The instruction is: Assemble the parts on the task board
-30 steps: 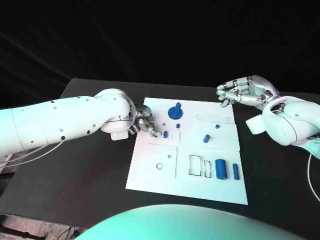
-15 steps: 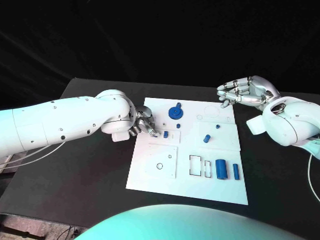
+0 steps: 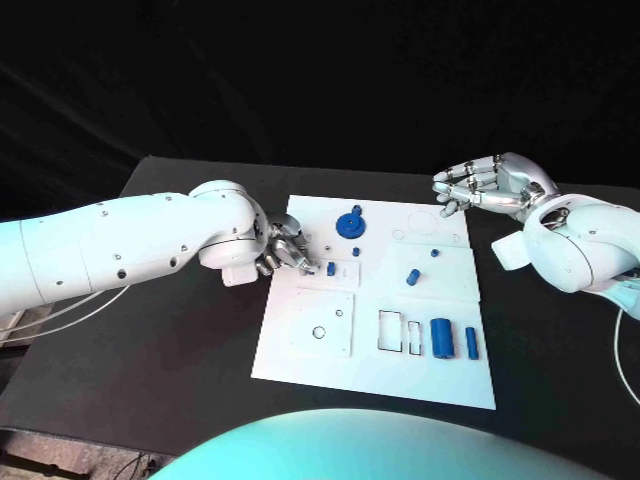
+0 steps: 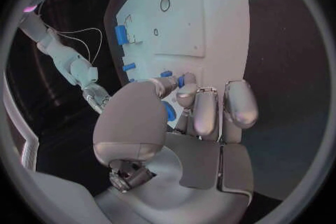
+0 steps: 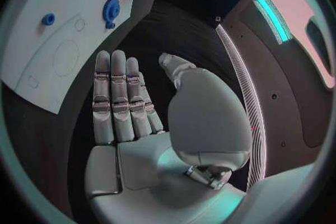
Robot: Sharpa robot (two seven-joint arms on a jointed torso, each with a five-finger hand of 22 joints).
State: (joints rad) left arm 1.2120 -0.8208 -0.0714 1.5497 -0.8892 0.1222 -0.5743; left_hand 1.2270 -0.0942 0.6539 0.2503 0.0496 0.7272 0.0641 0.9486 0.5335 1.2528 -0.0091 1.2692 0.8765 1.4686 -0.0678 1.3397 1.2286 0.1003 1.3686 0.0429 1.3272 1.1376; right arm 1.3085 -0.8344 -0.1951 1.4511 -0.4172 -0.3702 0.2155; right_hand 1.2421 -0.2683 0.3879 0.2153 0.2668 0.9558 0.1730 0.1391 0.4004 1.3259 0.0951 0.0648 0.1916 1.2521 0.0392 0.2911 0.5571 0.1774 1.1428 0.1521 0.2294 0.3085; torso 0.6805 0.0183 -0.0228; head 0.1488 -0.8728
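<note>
My left hand [image 3: 284,247] sits at the left edge of the board [image 3: 320,345], fingers curled toward a small blue peg [image 3: 332,268] standing in the board just beside the fingertips [image 3: 309,266]. In the left wrist view the thumb and a finger appear close to that peg [image 4: 183,79], but they are held above it, not pinching it. The board lies mid-table [image 3: 162,340], a white plate with the blue parts spread over it. Toward its far end rests a round blue disc [image 3: 352,223] with a short stem. Near the middle stands a second short peg [image 3: 412,277], with a smaller blue piece [image 3: 436,254] beyond it. Near the front right corner lie a thick blue cylinder [image 3: 441,337] and, just beside it, a slimmer bar [image 3: 472,343], both lengthwise, next to two empty rectangular slots [image 3: 392,332]. A small ring outline [image 3: 319,332] marks the front left panel. My right hand [image 3: 490,186] hovers off the board's far right corner, above the table, palm toward the board; its fingers [image 5: 115,98] lie straight and side by side, thumb apart, holding nothing.
</note>
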